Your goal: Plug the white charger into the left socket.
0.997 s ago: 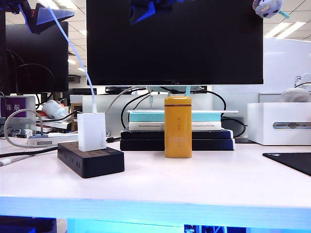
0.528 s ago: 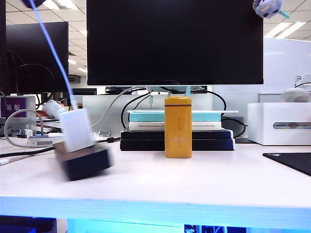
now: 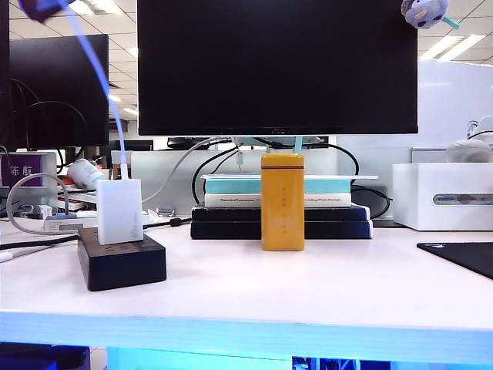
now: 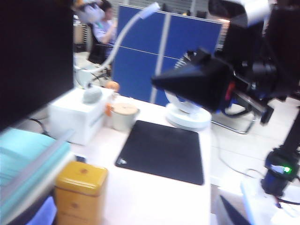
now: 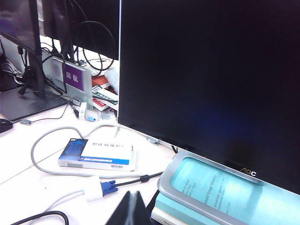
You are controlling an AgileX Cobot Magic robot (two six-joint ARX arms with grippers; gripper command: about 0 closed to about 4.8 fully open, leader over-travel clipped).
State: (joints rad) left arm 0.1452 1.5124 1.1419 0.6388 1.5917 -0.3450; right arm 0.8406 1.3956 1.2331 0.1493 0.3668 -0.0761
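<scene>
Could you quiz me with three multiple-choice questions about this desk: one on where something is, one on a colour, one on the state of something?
1. Where is the white charger?
A. upright on the black power strip
B. flat on the books
C. on the black mat

2. What colour is the tin before the monitor?
A. green
B. yellow
C. red

3. How is the monitor?
A. showing a picture
B. dark
C. tipped over

Answers: 1 A, it stands on the strip's top; 2 B, plainly yellow; 3 B, its screen is black.

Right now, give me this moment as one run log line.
charger: upright on black strip, end socket | left hand: raised at exterior view's top left corner, open, off charger | right hand: shut, empty
</scene>
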